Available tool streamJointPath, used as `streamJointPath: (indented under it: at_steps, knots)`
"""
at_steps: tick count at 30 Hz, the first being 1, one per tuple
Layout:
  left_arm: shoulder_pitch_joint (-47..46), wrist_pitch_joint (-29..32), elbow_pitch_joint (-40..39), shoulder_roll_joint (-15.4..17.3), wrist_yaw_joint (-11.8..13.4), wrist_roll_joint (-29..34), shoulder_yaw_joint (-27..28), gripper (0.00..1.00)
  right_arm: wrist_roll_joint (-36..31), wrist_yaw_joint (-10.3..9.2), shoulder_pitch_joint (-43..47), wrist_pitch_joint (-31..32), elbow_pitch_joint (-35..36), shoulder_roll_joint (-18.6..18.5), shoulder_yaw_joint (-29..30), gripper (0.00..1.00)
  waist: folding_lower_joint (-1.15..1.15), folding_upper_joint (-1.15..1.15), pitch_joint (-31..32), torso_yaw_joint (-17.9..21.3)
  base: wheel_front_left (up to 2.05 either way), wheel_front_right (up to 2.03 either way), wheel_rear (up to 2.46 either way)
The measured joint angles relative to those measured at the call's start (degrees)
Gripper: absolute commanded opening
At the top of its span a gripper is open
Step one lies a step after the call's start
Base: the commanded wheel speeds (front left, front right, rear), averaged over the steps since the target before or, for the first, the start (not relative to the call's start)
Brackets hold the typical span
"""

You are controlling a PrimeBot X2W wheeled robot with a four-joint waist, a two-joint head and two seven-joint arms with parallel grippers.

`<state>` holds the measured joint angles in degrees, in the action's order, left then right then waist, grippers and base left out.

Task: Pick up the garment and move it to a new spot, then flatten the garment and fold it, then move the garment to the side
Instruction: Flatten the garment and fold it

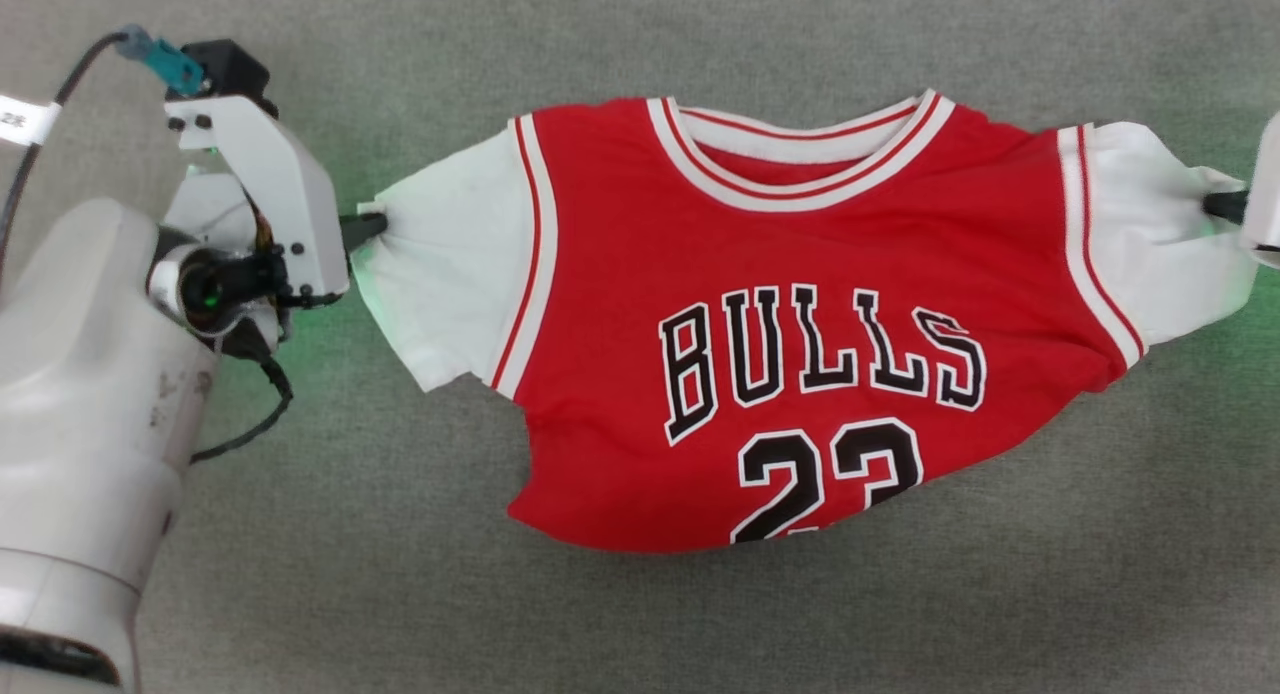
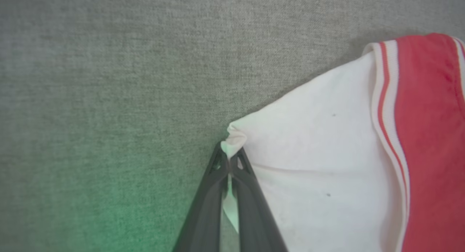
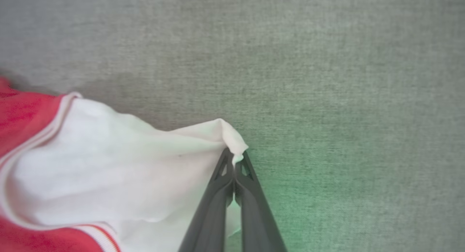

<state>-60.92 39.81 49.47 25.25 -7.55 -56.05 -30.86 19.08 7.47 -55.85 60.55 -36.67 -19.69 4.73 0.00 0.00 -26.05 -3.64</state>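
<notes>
On the grey cloth surface (image 1: 640, 624), the garment (image 1: 800, 304) is spread front-up between the arms (the bottom curls under, so the number's cut off). The left gripper (image 1: 368, 226) is clamped on the tip of one white sleeve. The right gripper (image 1: 1225, 205) is pinched tight on the other sleeve's tip, out at the far edge.

A grey woven surface (image 1: 640, 624) is pictured stretching to every edge, its cloth washed by a faint green glow (image 1: 310, 349) near the left and right edges.
</notes>
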Motion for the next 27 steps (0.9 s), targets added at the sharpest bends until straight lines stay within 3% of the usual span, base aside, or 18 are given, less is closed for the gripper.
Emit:
streamJointPath:
  at_steps: [6,12,27]
  knots:
    - [-3.2,-1.1,1.6,-0.9,0.1,0.9,-1.0,0.00,1.9,0.00,-3.0,-3.5,-0.8,2.7,-0.2,0.00,0.00,0.00,3.4,0.1,0.00,0.00,0.00]
    - [-9.6,-4.6,-1.1,-0.5,0.1,2.6,-2.6,0.00,4.2,0.00,-6.1,-11.2,0.8,2.3,-7.0,0.00,0.00,0.00,8.6,0.3,0.00,0.00,0.00]
    - [-22.0,-13.5,-2.2,2.3,0.1,2.4,-3.4,0.00,14.5,0.00,-16.8,-34.4,-4.2,2.4,-20.3,0.00,0.00,0.00,22.5,1.9,0.00,0.00,0.00]
